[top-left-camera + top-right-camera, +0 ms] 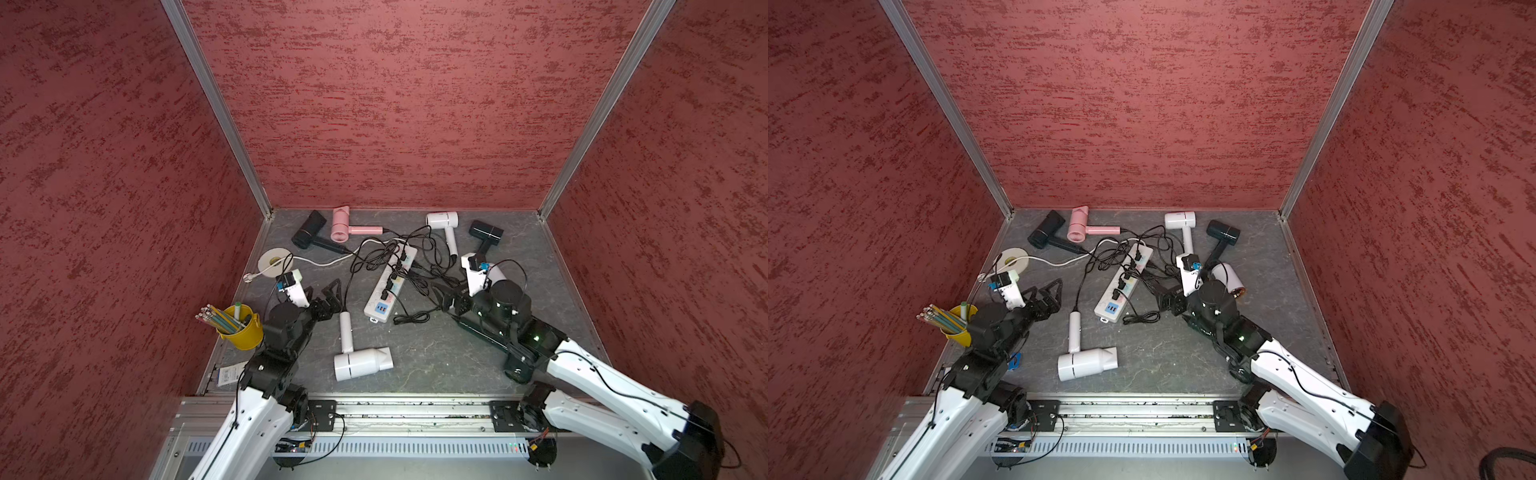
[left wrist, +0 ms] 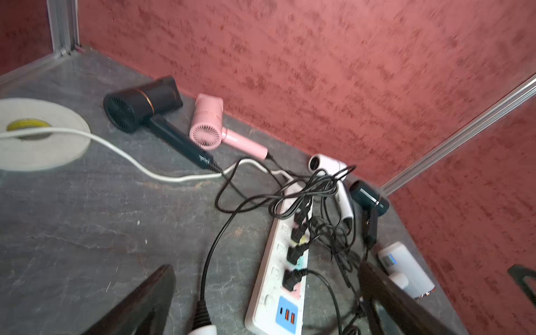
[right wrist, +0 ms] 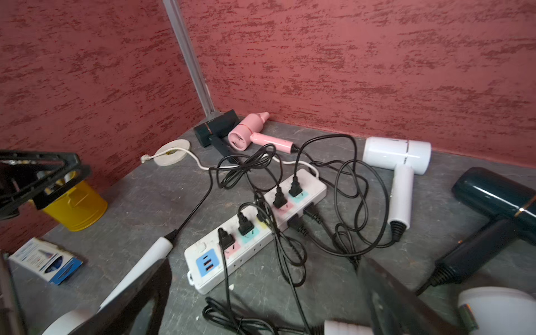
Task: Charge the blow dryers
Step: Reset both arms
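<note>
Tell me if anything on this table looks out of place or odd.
Yes. The black cords lie tangled in a heap over the far end of the power strip. The strip's own white plug lies loose on the table beside the tape roll, plugged into nothing in view, so the strip looks unpowered.

Light is soft and even, coming from above; shadows on the tabletop under my arms are faint. The red walls lean and stretch toward the corners in both top views (wide lens). My left wrist view is blurred across the wall; my right wrist view is sharper, with glare streaks on the white blow dryer. My fingers loom dark, unfocused.
</note>
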Robot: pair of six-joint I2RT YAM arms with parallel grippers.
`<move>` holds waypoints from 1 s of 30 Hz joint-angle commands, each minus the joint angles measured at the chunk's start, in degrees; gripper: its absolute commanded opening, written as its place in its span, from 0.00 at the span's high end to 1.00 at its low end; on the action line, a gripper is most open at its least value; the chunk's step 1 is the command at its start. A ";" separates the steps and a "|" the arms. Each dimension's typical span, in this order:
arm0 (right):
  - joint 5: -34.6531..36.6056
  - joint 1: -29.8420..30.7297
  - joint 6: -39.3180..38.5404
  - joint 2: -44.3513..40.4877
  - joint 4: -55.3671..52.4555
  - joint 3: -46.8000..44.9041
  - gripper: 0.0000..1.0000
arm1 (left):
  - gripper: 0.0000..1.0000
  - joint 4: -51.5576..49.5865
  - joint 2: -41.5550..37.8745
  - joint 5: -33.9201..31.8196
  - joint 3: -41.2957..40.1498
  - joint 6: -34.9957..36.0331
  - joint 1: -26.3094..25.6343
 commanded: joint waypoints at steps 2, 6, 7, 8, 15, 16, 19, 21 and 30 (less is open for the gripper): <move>-2.16 -7.02 0.77 1.71 2.97 2.89 0.00 | 0.00 -0.97 11.70 8.70 5.73 0.69 5.25; -7.54 -17.07 5.56 0.31 5.41 1.76 0.00 | 0.00 0.53 17.36 19.71 6.52 0.35 14.90; -9.37 -19.94 7.39 -0.82 6.64 0.69 0.00 | 0.00 1.04 16.78 20.96 5.86 0.13 16.92; -10.96 -22.50 8.93 -2.03 7.85 -0.39 0.00 | 0.00 1.36 15.80 21.55 5.18 0.12 18.61; -12.72 -35.95 14.02 -11.23 14.21 -8.98 0.00 | 0.00 2.97 3.89 19.26 -0.51 3.55 23.89; -11.72 -37.09 14.39 -11.89 14.55 -9.92 0.00 | 0.00 3.90 2.58 18.67 -1.56 4.62 24.05; -7.51 -39.09 15.03 -13.59 16.19 -13.09 0.00 | 0.00 6.87 -0.85 16.39 -4.63 6.08 24.80; -3.43 -39.67 15.04 -16.47 18.88 -16.68 0.00 | 0.00 10.24 -3.50 15.92 -7.58 7.41 25.40; 7.78 -40.47 9.16 -27.98 27.41 -28.85 0.00 | 0.00 19.31 -5.71 11.79 -14.68 12.65 26.56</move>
